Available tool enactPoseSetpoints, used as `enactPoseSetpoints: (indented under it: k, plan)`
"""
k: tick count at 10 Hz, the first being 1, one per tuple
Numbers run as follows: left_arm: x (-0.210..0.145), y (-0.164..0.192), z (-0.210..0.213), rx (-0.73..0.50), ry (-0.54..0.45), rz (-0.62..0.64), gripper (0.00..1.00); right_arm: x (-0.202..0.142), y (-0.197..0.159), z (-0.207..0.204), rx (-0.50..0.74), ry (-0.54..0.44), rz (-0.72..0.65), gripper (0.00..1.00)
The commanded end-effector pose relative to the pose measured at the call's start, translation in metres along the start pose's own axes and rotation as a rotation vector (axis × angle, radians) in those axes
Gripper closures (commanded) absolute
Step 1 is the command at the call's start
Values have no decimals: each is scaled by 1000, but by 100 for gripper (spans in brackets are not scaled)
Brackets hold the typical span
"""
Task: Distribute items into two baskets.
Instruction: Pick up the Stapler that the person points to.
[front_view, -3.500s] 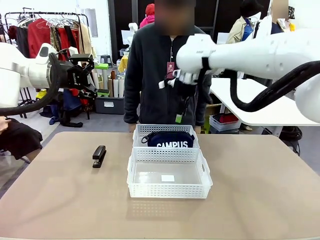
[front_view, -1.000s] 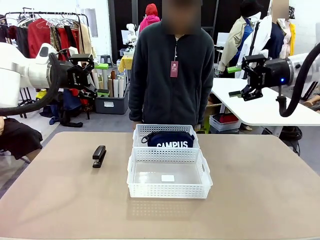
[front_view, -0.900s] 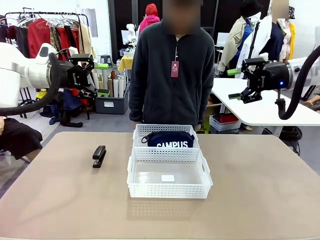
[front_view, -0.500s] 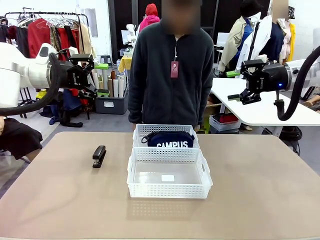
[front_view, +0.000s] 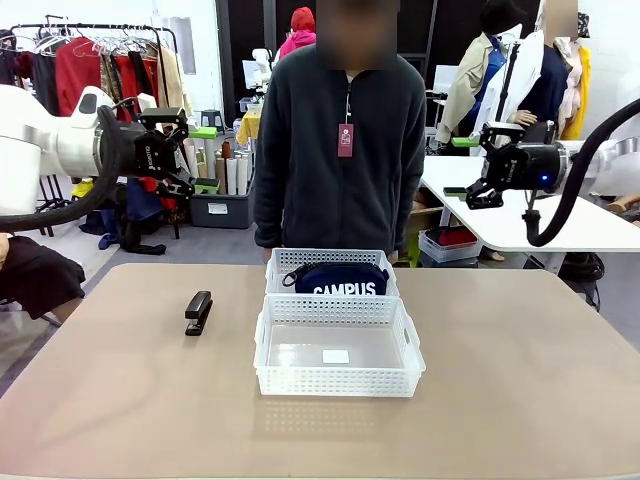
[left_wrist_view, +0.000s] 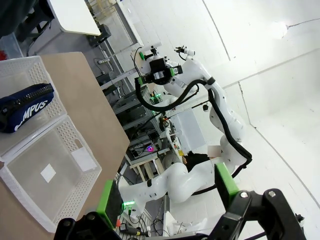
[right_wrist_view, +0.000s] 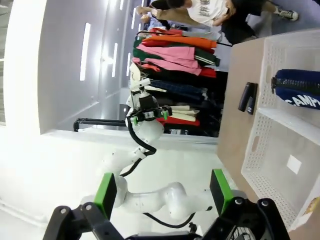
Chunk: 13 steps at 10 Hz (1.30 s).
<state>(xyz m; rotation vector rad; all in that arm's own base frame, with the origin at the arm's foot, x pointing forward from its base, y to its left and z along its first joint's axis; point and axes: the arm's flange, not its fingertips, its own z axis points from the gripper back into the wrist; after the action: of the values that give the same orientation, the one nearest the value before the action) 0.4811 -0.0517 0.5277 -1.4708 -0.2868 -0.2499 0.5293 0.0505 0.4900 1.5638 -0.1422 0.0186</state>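
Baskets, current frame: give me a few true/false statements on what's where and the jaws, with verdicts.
1. The CAMPUS pouch lies in the far basket. True.
2. The stapler is in the near basket. False: the stapler lies on the table, to the robot's left of the baskets.
3. The two baskets stand one behind the other. True.
4. The right arm's jaws are shut on the pouch. False: both arms' jaws are open, empty and raised above the table.
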Motion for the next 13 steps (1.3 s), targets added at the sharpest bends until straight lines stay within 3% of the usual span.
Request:
enactPoseSetpoints:
  k: [1, 6, 7, 8, 13]
  plan:
    - [0, -2, 1, -1, -2, -4, 0, 10, 10, 4, 32, -7, 21, 0]
    - [0, -2, 1, -1, -2, -4, 0, 23, 22, 10, 45, 3, 25, 0]
    - [0, -2, 1, -1, -2, -4, 0, 24, 18, 10, -42, -43, 70, 0]
    - [0, -2, 1, -1, -2, -4, 0, 17, 15, 8, 17, -10, 32, 0]
    - [0, -2, 1, -1, -2, -4, 0, 17, 15, 8, 17, -10, 32, 0]
